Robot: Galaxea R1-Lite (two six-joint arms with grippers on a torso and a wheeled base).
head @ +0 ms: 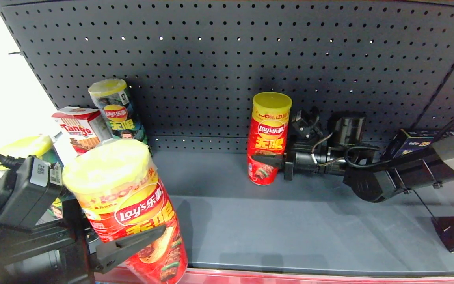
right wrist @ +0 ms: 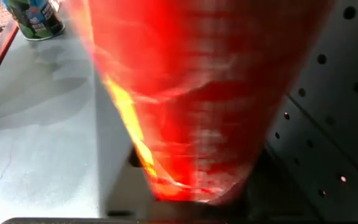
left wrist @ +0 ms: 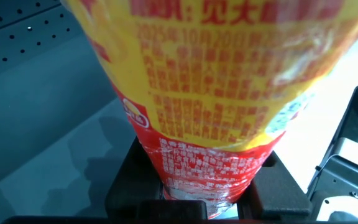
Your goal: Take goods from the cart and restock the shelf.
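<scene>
At the shelf (head: 290, 228) edge, left fingers (head: 132, 242) clasp a tilted can (head: 132, 201); right fingers (head: 268, 159) clasp an upright can (head: 268, 134) by the pegboard (head: 227, 59).

My left pincer's (left wrist: 201, 196) near can (head: 132, 213) and my right pincer's (head: 269, 156) far can (head: 268, 134) wear glossy printed wrap and cloudy plastic lids (head: 106, 161); the shelf (head: 290, 228) and perforated back panel (head: 227, 51) look matt painted metal.

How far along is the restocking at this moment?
Done: a green can and a wafer box stand at the shelf's left. In hand: the right claw grips a red can upright by the pegboard; the left claw holds a second red can at the front edge. Left: releasing both.
</scene>
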